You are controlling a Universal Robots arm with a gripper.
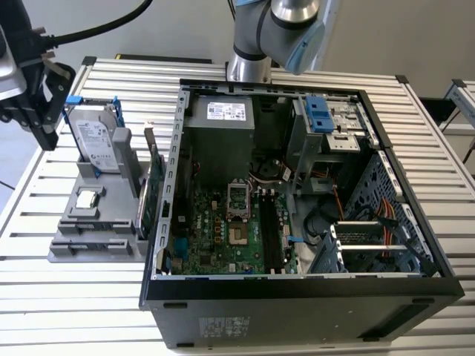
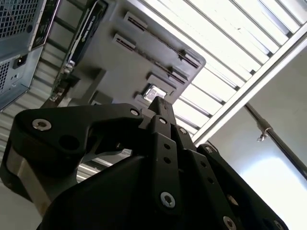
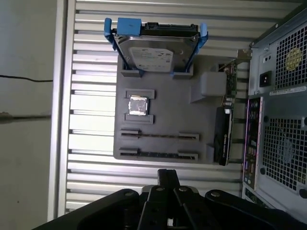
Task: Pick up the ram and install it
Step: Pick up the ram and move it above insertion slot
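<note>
Spanning the scene is a silver table of ribbed aluminium slats (image 1: pixel 74 311), framed by plain rails, with a pale grey wall and floor around it. On it lies one black sheet-metal computer case (image 1: pixel 297 315), open on its side, with perforated panels and one green motherboard (image 1: pixel 223 237) studded with sockets inside. One grey-and-blue jointed robot arm (image 1: pixel 286 30) rises behind the case. Toward the exterior view's left, a little apart from the case's side, sits one matte grey moulded plastic tray (image 3: pixel 163 120), flat and roughly rectangular with raised holders. Held on edge in it is one silver metal hard drive in blue plastic clips (image 3: pixel 153 52). One large green expansion card with a metal bracket (image 1: pixel 151 196) stands on edge along the tray's case side. The tray has two long slotted rows. The ram (image 3: pixel 158 154), a thin dark stick, lies in the row nearest the tray's outer edge, far from the hard drive; whether the other row holds anything I cannot tell. One small square silver CPU chip (image 3: pixel 138 105) rests in a pocket between the drive and those rows. The black metal gripper (image 3: pixel 168 173) hangs above the table at the exterior view's left, apart from the tray, with its two fingers pressed together on nothing.
</note>
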